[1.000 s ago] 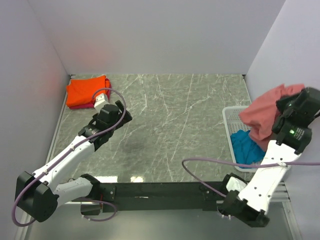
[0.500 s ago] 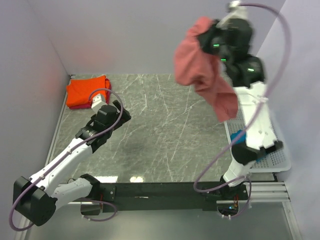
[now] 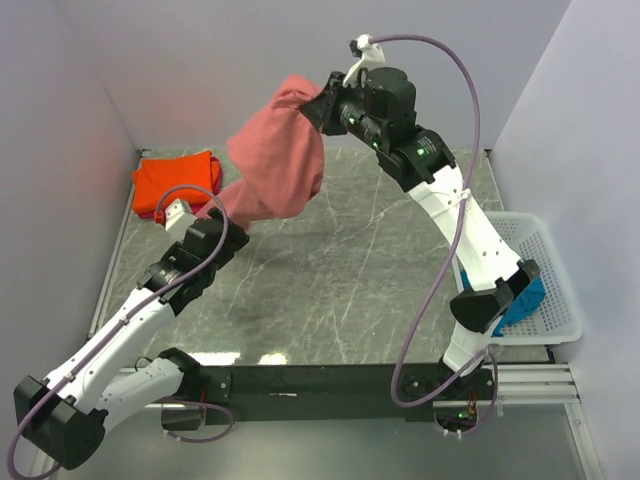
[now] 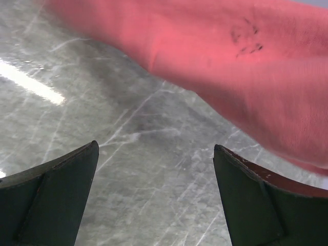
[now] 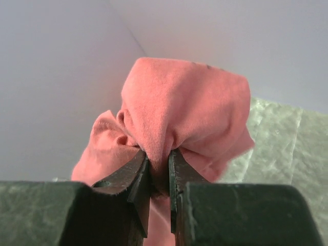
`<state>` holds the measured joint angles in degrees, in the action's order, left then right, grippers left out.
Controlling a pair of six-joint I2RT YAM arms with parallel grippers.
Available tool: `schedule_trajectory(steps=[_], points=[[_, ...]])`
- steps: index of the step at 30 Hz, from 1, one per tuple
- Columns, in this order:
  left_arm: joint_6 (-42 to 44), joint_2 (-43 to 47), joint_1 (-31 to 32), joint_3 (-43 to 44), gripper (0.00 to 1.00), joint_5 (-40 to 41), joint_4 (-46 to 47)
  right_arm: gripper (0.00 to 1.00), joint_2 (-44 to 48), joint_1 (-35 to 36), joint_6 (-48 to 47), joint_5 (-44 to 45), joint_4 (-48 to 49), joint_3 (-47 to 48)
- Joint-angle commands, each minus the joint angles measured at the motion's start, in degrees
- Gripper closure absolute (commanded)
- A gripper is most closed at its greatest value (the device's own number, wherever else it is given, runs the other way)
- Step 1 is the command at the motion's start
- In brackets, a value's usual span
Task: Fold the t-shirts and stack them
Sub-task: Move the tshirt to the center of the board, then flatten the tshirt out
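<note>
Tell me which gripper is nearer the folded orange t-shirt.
Left. The left gripper, jaws open, sits low just to the right of the orange t-shirt; the right gripper is raised over the far middle of the table, shut on the brick-red t-shirt.

Marble table with folded t-shirts, white basket

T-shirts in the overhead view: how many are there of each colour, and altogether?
dusty brick-red cloth t-shirt, held aloft: 1
bright orange folded cloth t-shirt: 1
pink-red cloth t-shirt, edge showing under the orange: 1
teal-blue cloth t-shirt in white plastic lattice basket: 1
Total: 4
</note>
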<state>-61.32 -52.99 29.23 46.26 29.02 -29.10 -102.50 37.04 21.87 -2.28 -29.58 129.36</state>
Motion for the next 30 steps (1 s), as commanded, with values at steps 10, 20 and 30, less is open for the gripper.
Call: schedule_trajectory(steps=[10,20,30], points=[[-2.40,-1.66,-0.14,-1.35,0.01,4.73,-3.95,0.39,11.44,-18.74,9.33,7.10,5.43,-49.62],[4.36,-17.75,-10.23,0.15,0.01,-10.28,3.52,0.34,16.55,-12.97,-1.03,9.93,4.71,-56.41],[6.12,-31.37,-17.81,2.78,0.01,-16.80,10.29,0.37,-3.04,0.93,-4.81,14.32,-0.21,-40.78]])
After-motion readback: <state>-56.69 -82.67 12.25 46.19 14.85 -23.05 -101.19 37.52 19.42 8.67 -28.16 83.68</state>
